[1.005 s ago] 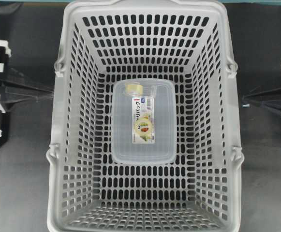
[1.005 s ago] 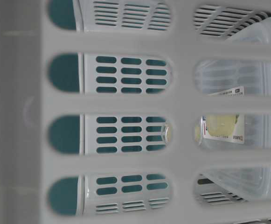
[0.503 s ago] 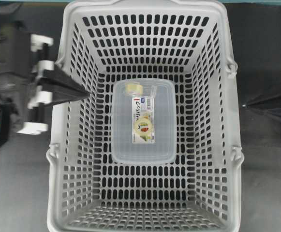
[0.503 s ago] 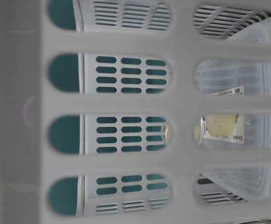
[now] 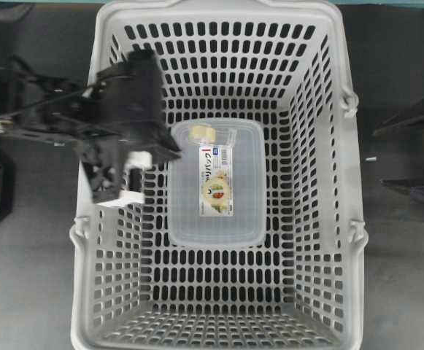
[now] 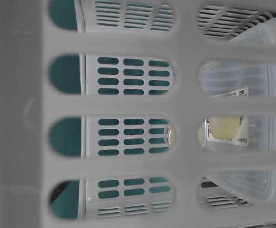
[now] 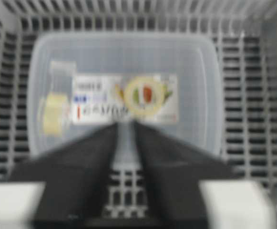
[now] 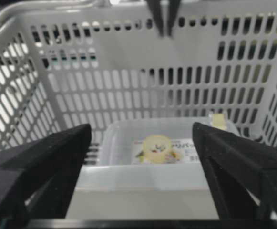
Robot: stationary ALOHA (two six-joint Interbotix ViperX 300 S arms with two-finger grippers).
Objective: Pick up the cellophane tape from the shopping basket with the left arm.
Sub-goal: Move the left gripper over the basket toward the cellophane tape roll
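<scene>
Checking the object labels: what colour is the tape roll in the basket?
Pale translucent yellow; the cellophane tape shows best in the overhead view.

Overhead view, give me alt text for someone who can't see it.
A black left arm reaches over the left wall of a grey slotted shopping basket, toward a small yellowish cellophane tape lying on a clear labelled box on the basket floor.

Dark grey matte tabletop [image 5: 29, 292] under even, diffuse light; a teal strip [image 5: 387, 3] borders its far edge, with teal backdrop [image 6: 64, 73] at table level.
</scene>
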